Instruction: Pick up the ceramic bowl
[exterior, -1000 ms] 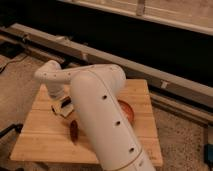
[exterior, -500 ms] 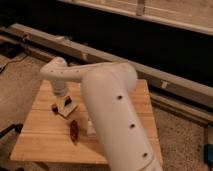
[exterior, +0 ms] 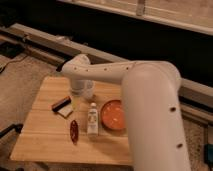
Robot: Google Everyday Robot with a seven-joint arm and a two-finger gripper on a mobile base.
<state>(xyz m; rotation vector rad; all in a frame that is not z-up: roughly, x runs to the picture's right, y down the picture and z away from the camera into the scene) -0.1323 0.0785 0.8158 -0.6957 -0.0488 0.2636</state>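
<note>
Nearest the camera: the robot's thick white arm link (exterior: 155, 120) fills the right foreground and covers the counter's (exterior: 42, 135) near right corner.

Toward the near edge, left of centre: a dark red oblong item (exterior: 74, 131), lying flat. Just beside it to the right is a small white bottle (exterior: 93, 120), on its side, pointing toward the far edge.

The ceramic bowl (exterior: 113, 114) sits upright on the right half of the counter, about midway between the near and far edges. It is just right of the bottle, and the arm link hides its right rim. Nothing is in it and nothing grips it.

Left of centre, further back: a flat dark-and-pale block (exterior: 62, 105).

Toward the far edge: the forearm reaches left across the counter and its wrist turns down. The gripper (exterior: 76, 94) hangs well above the counter there, close to a pale cup (exterior: 88, 89). It is well apart from the bowl, with the bottle between them. Cannot tell whether the gripper is spread or closed.

Step in hand, as judged: approach only, no grasp begun, and the gripper is over the wrong side of the counter.

Next move calls for: travel toward the right edge, passing clear of the cup and over the bottle. Then line up over the bowl's near-left rim, the part not hidden, and come down to take that rim.
</note>
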